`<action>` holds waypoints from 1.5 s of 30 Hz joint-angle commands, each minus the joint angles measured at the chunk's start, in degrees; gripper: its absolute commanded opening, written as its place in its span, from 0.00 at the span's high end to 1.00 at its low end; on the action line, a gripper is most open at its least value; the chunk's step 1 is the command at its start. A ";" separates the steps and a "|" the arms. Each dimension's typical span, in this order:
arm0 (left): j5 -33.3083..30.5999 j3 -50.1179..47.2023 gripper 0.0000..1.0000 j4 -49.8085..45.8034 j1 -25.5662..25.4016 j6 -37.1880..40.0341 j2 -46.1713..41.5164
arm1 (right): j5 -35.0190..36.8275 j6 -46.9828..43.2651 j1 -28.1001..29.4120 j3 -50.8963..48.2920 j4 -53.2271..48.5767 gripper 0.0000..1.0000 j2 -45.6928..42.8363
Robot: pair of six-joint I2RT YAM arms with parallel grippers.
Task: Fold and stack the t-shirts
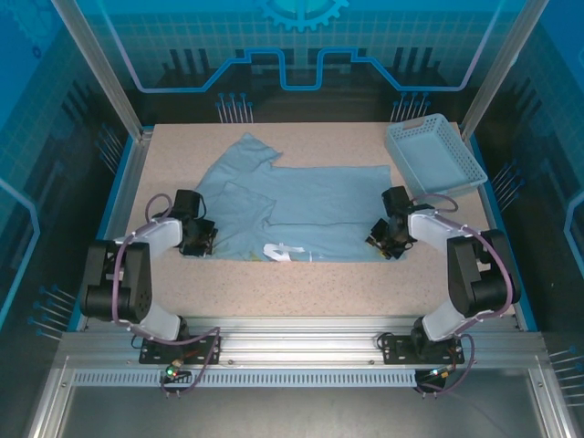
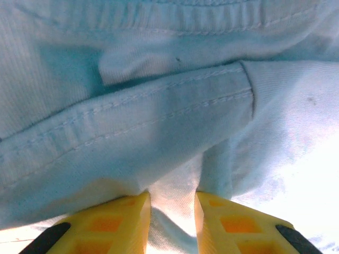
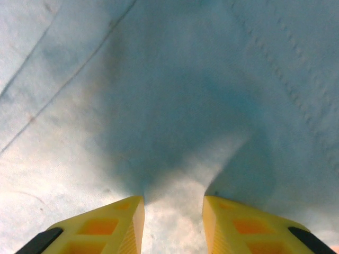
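Soft, limp, light t-shirt [image 1: 319,205], best taken at opposite edges; pinched there between jaws of left gripper [image 2: 172,200] and right gripper [image 3: 173,202].

Top view bright, even and sharp; wrist views close and soft-focused; t-shirt [image 2: 159,116] fabric glares white toward lower edges; dark shadow mid-frame at the right wrist.

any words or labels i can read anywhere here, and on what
t-shirt: only a scrap of white print shows at its near edge, too small to read.
basket: no label visible.
No text here can be read.
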 commanded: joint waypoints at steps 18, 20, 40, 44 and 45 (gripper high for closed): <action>-2.85 2.19 0.72 -10.01 3.51 -1.15 4.05 | 3.84 0.13 2.31 4.63 -6.85 0.65 0.89; -2.81 -0.80 0.73 -10.18 5.98 -0.86 1.71 | 3.65 -0.64 2.23 5.27 -8.37 0.65 1.79; -2.32 -2.47 0.58 -19.91 15.50 18.74 -14.60 | 5.49 -1.49 3.91 -1.83 -14.86 0.64 -5.85; -6.93 3.11 0.51 -30.01 14.20 26.23 -18.45 | 9.79 -2.30 5.60 -1.02 -15.82 0.64 -11.23; -6.65 2.68 0.50 -32.21 14.20 26.32 -19.50 | 10.38 -2.57 6.14 -0.89 -15.49 0.64 -12.47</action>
